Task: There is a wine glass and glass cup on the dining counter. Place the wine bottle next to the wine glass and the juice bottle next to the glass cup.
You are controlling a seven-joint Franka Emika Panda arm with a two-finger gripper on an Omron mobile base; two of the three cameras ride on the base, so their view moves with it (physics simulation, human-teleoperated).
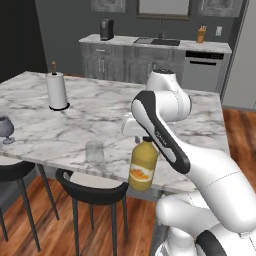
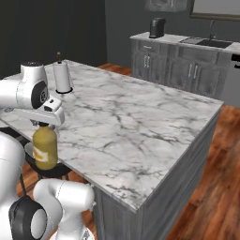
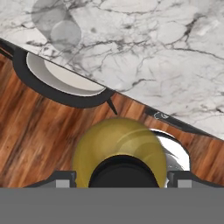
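The wine glass [image 1: 5,128] is cut off by the left edge.

Even soft rendered light, faint shadows, slight blur

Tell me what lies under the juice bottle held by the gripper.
Below the juice bottle the hand view shows wood floor and a metal piece past its right side; the dining counter edge lies beyond. The bottle's body covers what is directly beneath.
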